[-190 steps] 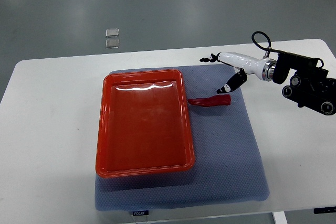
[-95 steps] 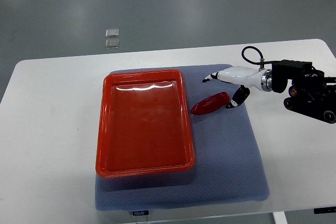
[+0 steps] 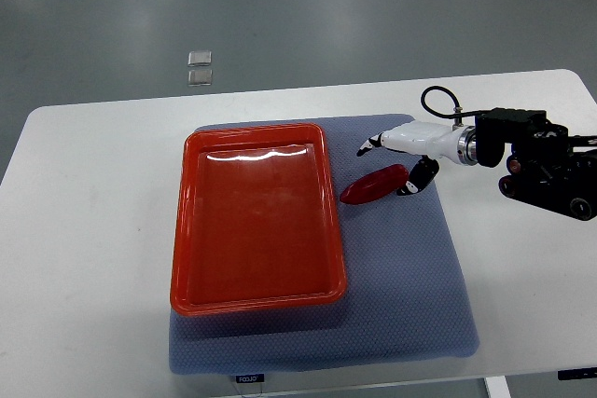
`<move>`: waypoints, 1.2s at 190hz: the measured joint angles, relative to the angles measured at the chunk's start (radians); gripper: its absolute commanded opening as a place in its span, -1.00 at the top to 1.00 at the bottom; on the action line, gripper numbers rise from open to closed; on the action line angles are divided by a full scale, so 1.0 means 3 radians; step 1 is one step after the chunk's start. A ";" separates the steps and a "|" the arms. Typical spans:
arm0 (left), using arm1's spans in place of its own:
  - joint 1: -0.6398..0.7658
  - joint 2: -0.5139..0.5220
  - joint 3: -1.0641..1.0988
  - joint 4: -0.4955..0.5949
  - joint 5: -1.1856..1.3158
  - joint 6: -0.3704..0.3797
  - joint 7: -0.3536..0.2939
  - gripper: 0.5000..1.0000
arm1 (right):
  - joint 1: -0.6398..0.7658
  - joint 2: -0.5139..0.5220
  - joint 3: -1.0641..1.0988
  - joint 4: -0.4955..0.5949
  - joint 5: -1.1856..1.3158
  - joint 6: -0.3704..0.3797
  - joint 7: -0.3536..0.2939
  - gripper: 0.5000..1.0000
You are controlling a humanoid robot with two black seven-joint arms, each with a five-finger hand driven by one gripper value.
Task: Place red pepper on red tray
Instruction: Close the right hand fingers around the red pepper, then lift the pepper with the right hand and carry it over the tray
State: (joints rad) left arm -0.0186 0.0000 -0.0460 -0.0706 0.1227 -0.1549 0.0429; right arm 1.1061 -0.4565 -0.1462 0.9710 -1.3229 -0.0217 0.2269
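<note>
The right hand's fingers [image 3: 369, 144] are spread apart, one black-tipped digit reaching out toward the tray above the pepper's far side and a darker thumb-like digit curling down at the pepper's right end; they bracket the red pepper [image 3: 373, 185] loosely, and whether any tip actually touches it cannot be told from this steep view. The right hand [image 3: 401, 151] itself is white, hovering just beside and slightly beyond the pepper, with its wrist running back to a black arm housing [image 3: 541, 160] that comes in from the right edge over the bare white table [image 3: 84, 230]. The pepper lies tilted on the blue-grey mat [image 3: 410, 286], its left tip near the red tray [image 3: 255, 219] but apart from it, a narrow strip of mat showing between the pepper and the tray's right rim. The tray sits on the left part of the mat, its long sides running away from the robot, its inside bare and glossy with a light reflection near the far rim. To the right of the tray the mat offers a broad open stretch below the pepper, down to its near edge. The table's left and near-right areas are open. Two small pale squares [image 3: 200, 66] lie on the grey floor beyond the table's far edge.
</note>
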 measured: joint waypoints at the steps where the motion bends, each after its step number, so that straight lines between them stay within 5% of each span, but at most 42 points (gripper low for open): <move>1: 0.0000 0.0000 0.0000 0.0000 0.0000 0.0000 0.0000 -1.00 | -0.0001 0.0001 -0.0001 0.0000 0.0000 -0.0001 0.0000 -0.35; 69: 0.0000 0.0000 0.0000 0.0000 0.0000 0.0000 0.0000 -1.00 | -0.0016 0.0066 -0.0095 -0.0005 -0.0002 -0.0019 -0.0005 -0.16; 152: 0.0000 0.0000 0.0000 0.0000 0.0000 0.0000 0.0000 -1.00 | -0.0008 0.0068 -0.0116 -0.0014 -0.0057 -0.0028 -0.0005 0.99; 228: -0.0001 0.0000 0.0000 0.0000 0.0000 0.0000 0.0000 -1.00 | 0.0155 0.0041 -0.0082 -0.0033 -0.0025 -0.0125 -0.0005 1.00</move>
State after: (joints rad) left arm -0.0189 0.0000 -0.0460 -0.0706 0.1227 -0.1549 0.0429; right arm 1.1527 -0.4443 -0.1707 0.9610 -1.3306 -0.0593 0.2254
